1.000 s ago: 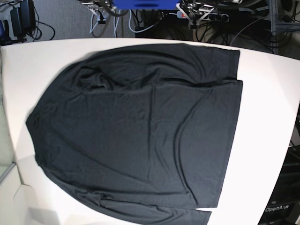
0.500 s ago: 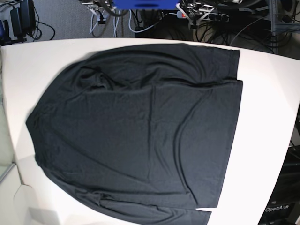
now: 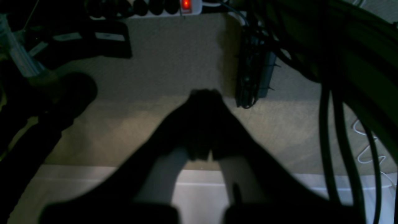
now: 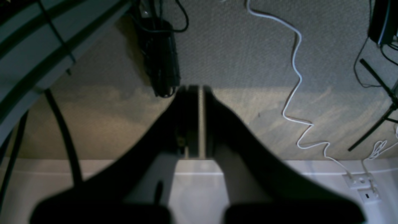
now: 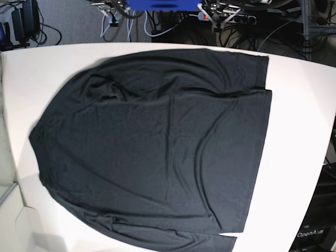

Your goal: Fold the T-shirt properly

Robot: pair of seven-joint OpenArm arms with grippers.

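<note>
While both arms are seen at the top edge of the base view, the scene is read as follows.

Shirt place: the shirt (image 5: 157, 147) is spread flat on the white surface (image 5: 299, 131), covering most of it.
Shirt axis: the long axis is laid across the base view, the straight hem at that view's right and the narrowed collar end at its left.
Left pincer (image 3: 203, 96): clenched, nothing held; it is shown in its wrist view above carpeted floor (image 3: 174, 56), beyond the surface edge, with a power strip (image 3: 168, 4) far off.
Right pincer (image 4: 195, 93): all but shut, a thin slit seen between the jaws, nothing held; it too is parked over floor, with a white cable (image 4: 295, 77) trailing beside it.
Deciding relation: the shirt is not caught by either wrist view, so it is judged to lie well apart from both pincers; which arm is nearer cannot be told.
Shirt look: plain black, thin and soft, with shallow creases; the sleeves seem tucked along the upper and lower edges; no body fold is made yet.
</note>
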